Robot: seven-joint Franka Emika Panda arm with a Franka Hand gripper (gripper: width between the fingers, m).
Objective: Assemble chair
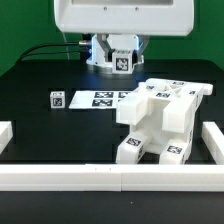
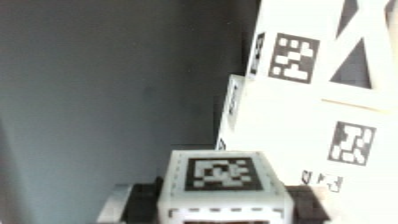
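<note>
One tagged white chair part (image 2: 217,178) clamped between the fingers (image 2: 132,203), partly built chair (image 1: 160,118) close alongside

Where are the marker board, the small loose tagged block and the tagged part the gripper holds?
marker board (image 1: 104,99): exterior view, sheet's middle
small loose tagged block (image 1: 56,98): exterior view, its tagged face
held tagged part (image 2: 222,175): wrist view, its tag

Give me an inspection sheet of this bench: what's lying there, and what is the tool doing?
Surface: black table, white rails along its edges.
Job's things: part-built chair at the exterior view's right; small tagged block lying apart.
Clutter: nothing seen beyond the marker board.
Grippers: tool raised at the back, closed on a tagged white piece.
Cables: two dark cables behind the table.
Surroundings: large white housing above the tool.
</note>
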